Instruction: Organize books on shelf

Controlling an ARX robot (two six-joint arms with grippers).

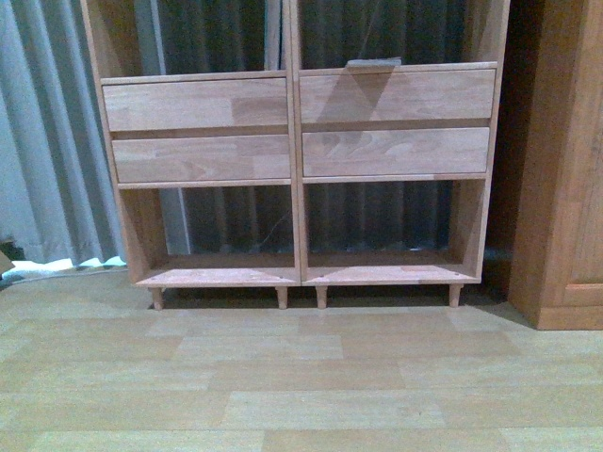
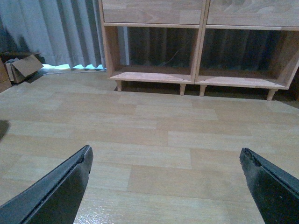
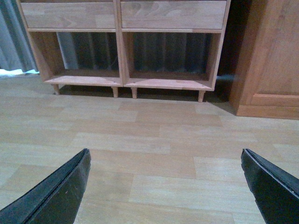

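Grey curtain (image 1: 42, 141), plank floor (image 1: 301, 377), orange-toned cabinet (image 1: 565, 160).

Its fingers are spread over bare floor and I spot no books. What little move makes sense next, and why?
Probably raise the view to search for the books. The left fingers and right fingers are spread and empty, the shelf's two bottom compartments hold nothing, and only a thin grey edge above the right drawers hints at something.

Pale wood-look planks cover the floor (image 1: 301, 377), lying in long staggered strips. Grey curtains (image 1: 47, 141) hang in folds along the back wall, with bright light showing through the gap under their wavy hem. An orange-toned panelled cabinet (image 1: 565, 169) stands on the floor at the far right. Off to the left sits an open cardboard box (image 2: 23, 67), near the curtains.
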